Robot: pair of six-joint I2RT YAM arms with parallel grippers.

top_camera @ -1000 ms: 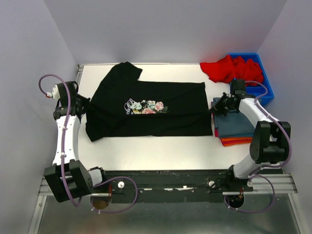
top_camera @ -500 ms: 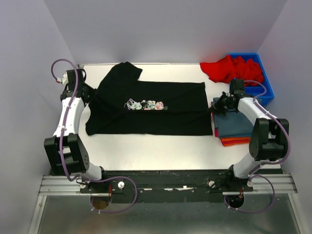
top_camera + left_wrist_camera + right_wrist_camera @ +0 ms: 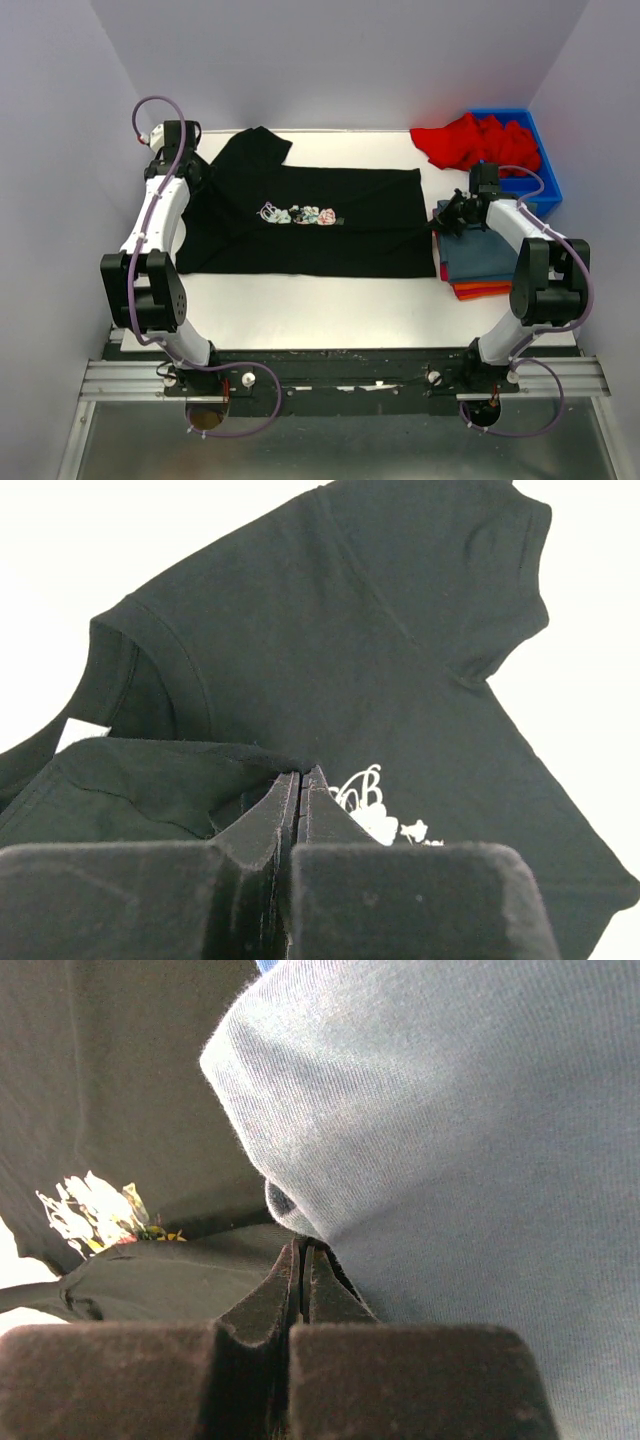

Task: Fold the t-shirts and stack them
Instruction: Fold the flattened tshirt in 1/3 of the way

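Black t-shirt point(image 3: 320, 225) lies spread mid-table point(image 3: 300, 300), print up. Left gripper point(image 3: 300, 780) is clenched on a fold at its left edge. Right gripper point(image 3: 303, 1252) is clenched on its right edge, just beside the slate-blue t-shirt point(image 3: 490, 255) stacked on the orange t-shirt point(image 3: 478, 291). Red t-shirt point(image 3: 465, 140) spills from the blue bin point(image 3: 548, 190).

Table point(image 3: 320, 300): white, mid-frame.
Centre: black t-shirt point(image 3: 330, 240), spread out.
Right: slate-blue t-shirt point(image 3: 485, 255) folded atop orange t-shirt point(image 3: 475, 291).
Upper right: blue bin point(image 3: 545, 185), red t-shirt point(image 3: 465, 140) spilling out.
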